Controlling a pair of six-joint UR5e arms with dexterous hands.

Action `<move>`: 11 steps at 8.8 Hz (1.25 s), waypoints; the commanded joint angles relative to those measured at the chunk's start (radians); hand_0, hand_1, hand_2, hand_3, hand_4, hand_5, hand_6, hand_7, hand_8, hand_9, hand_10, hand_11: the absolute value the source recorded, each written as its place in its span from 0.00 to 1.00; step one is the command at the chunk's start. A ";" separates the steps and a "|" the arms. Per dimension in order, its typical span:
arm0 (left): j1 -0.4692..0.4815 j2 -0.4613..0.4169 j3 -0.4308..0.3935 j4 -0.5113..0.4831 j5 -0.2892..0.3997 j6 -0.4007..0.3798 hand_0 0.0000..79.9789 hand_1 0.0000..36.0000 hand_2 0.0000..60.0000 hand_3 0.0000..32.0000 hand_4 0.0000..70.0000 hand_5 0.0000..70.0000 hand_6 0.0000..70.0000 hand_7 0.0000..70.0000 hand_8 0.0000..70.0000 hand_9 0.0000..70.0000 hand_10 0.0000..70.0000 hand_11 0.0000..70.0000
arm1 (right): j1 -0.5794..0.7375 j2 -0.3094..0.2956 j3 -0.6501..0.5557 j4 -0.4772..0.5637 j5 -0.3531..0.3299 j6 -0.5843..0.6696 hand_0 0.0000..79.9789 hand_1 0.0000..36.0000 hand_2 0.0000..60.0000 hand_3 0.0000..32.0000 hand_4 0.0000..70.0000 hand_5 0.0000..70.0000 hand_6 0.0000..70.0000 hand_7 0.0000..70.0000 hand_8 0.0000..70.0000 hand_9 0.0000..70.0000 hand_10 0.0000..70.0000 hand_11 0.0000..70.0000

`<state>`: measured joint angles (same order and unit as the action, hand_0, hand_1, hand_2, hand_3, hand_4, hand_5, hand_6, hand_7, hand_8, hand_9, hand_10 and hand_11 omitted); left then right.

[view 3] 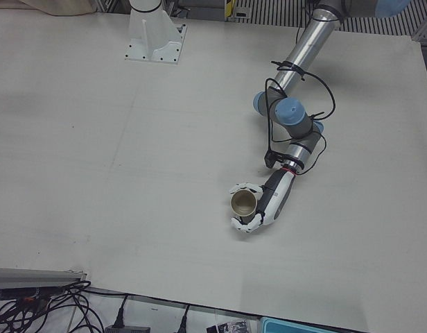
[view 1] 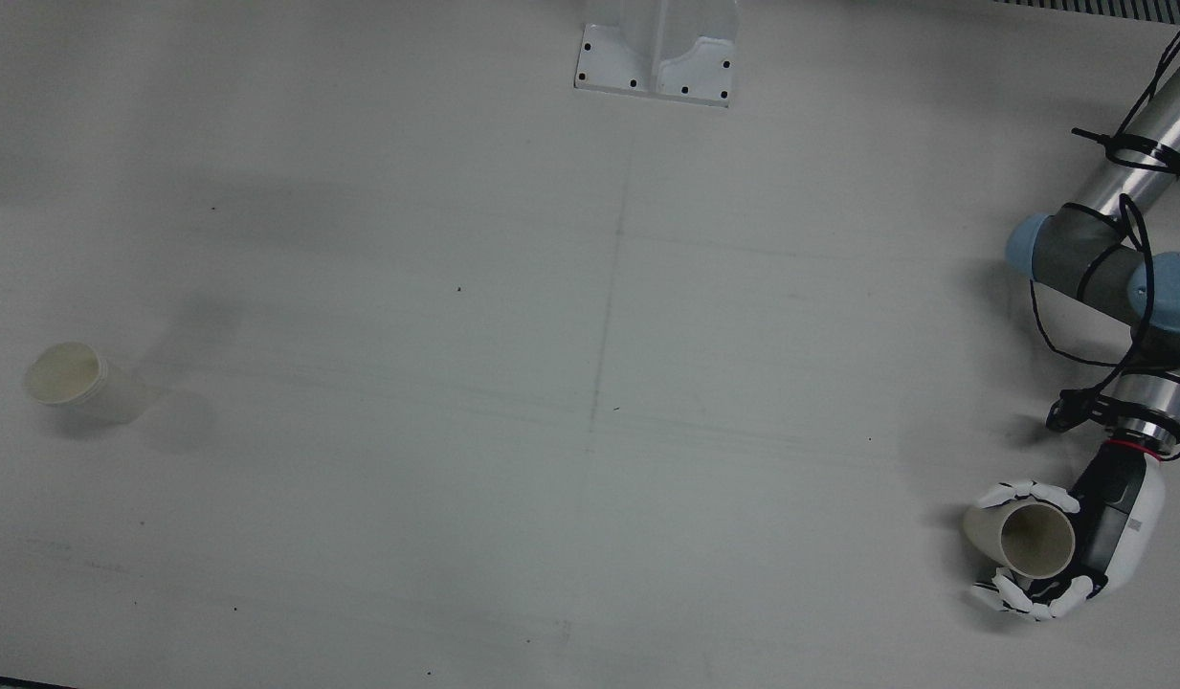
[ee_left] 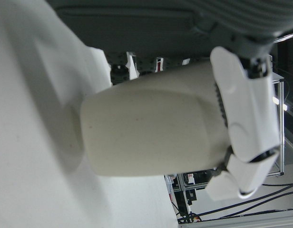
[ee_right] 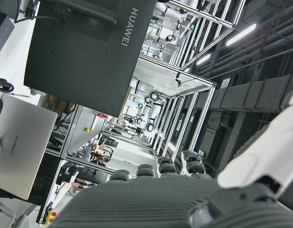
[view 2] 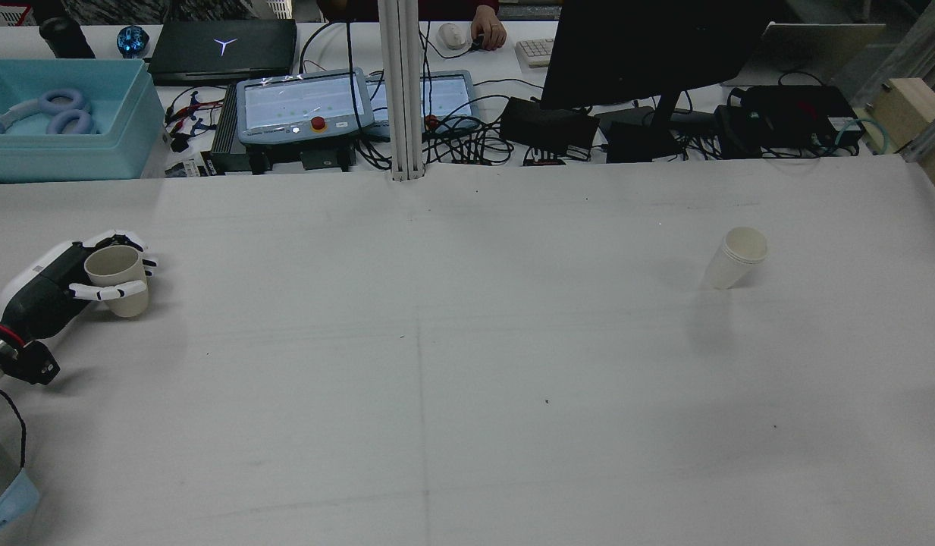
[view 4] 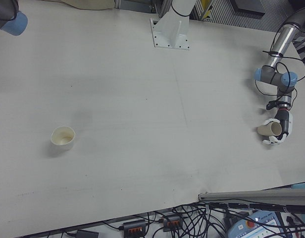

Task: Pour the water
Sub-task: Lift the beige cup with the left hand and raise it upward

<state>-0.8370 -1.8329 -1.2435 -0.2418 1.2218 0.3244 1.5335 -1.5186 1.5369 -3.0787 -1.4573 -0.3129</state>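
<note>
Across the table (view 1: 590, 383) lies your biggest risk: the cup you hold (view 1: 1025, 542) sits well in from the edge on the left arm's (view 3: 297, 128) side, and the second cup (view 1: 71, 380) stands well apart on the opposite side. You have a long carry ahead, and any jerk or swing on the way can slop the contents out before you arrive. Whether the held cup has water in it you cannot tell from these views, so treat it as full.

Your left hand (view 1: 1058, 550) is wrapped around that cup, fingers (ee_left: 244, 118) curled over its wall near the rim, and the cup's base looks to be on or just above the table. The cup is thin-walled; squeeze harder and it may buckle, loosen and it may slip when you tilt.

The second cup looks like light paper with nothing steadying it. A nudge from your rim or fingers can tip it or push it away, and a pour from too high can splash past its small mouth.

Your right hand shows only as a sliver in its own camera, aimed up at the room; you cannot tell whether it is open or closed, so do not count on it to brace anything.
</note>
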 commanded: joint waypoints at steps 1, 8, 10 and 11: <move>-0.046 0.018 -0.080 0.013 -0.004 -0.036 0.59 0.80 1.00 0.00 0.31 0.65 0.36 0.82 0.45 0.46 0.33 0.50 | -0.001 0.001 0.002 -0.003 0.000 -0.002 0.41 0.19 0.26 0.04 0.08 0.13 0.07 0.10 0.03 0.03 0.00 0.00; -0.152 0.106 -0.263 0.056 0.007 -0.038 0.61 0.81 1.00 0.00 0.34 0.71 0.39 0.80 0.51 0.51 0.35 0.52 | -0.123 0.002 -0.044 0.009 0.027 0.003 0.50 0.28 0.31 0.00 0.08 0.13 0.07 0.09 0.03 0.03 0.00 0.02; -0.152 0.104 -0.321 0.111 0.008 -0.045 0.61 0.80 1.00 0.00 0.33 0.74 0.39 0.80 0.51 0.51 0.34 0.51 | -0.246 -0.003 -0.067 0.032 0.101 0.000 0.50 0.30 0.30 0.00 0.04 0.10 0.05 0.04 0.03 0.02 0.01 0.03; -0.154 0.106 -0.336 0.122 0.008 -0.047 0.61 0.79 1.00 0.00 0.33 0.75 0.39 0.80 0.51 0.51 0.34 0.51 | -0.272 -0.008 -0.063 0.052 0.135 -0.055 0.51 0.32 0.30 0.00 0.02 0.10 0.04 0.02 0.02 0.01 0.01 0.03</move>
<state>-0.9878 -1.7295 -1.5343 -0.1565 1.2289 0.2812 1.3521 -1.5189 1.4797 -3.0611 -1.3924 -0.3106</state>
